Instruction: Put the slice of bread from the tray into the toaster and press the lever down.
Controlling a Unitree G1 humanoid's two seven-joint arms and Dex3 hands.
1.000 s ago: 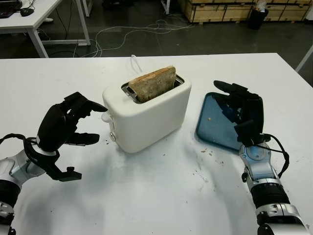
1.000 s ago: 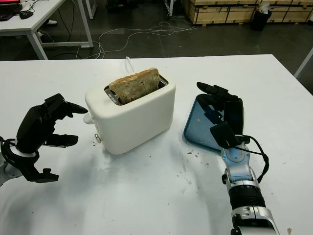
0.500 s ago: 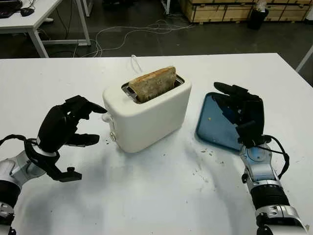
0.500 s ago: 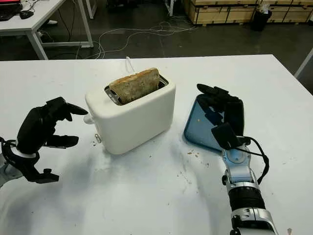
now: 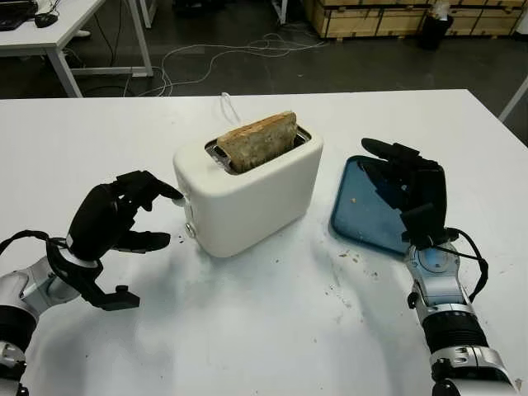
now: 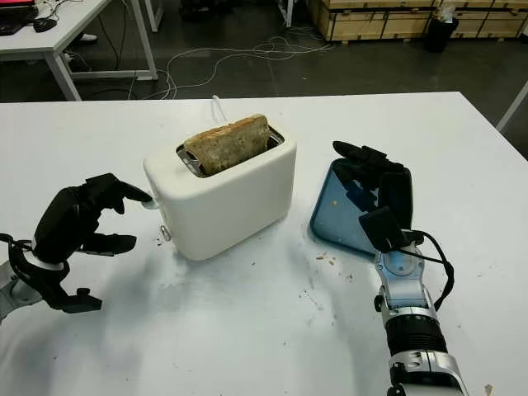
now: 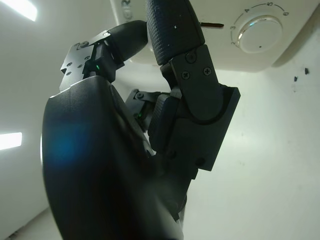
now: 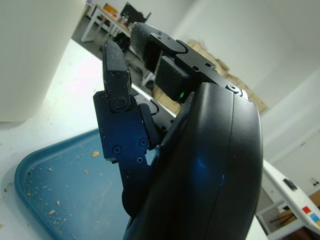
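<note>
Toaster: glossy white plastic toaster (image 5: 247,194) with rounded corners, centre of the head views, standing on the matte white table (image 5: 272,330).
Bread: brown, grainy slice of bread (image 5: 257,140) standing in the toaster's metal-rimmed slot, its upper half sticking out; the lower half is hidden inside.
Lever: small white lever knob (image 5: 181,198) on the toaster's left end face, partly covered by a black fingertip.
Left hand: black three-finger left hand (image 5: 115,216), left of centre, fingers curled with nothing in them; one fingertip touches the lever knob. Whether the lever is pressed down cannot be made out.
Dial: round white numbered dial (image 7: 259,33) on the toaster's end, seen close in the left wrist view; its upper numbers are in view.
Tray: shiny blue plastic tray (image 5: 356,206) with rounded corners, right of the toaster, dusted with crumbs; its right part is hidden behind the hand.
Right hand: black right hand (image 5: 408,191) open and upright at the tray, centre right, holding nothing.
Crumbs: dark crumbs (image 5: 340,289) scattered on the table, lower centre.
</note>
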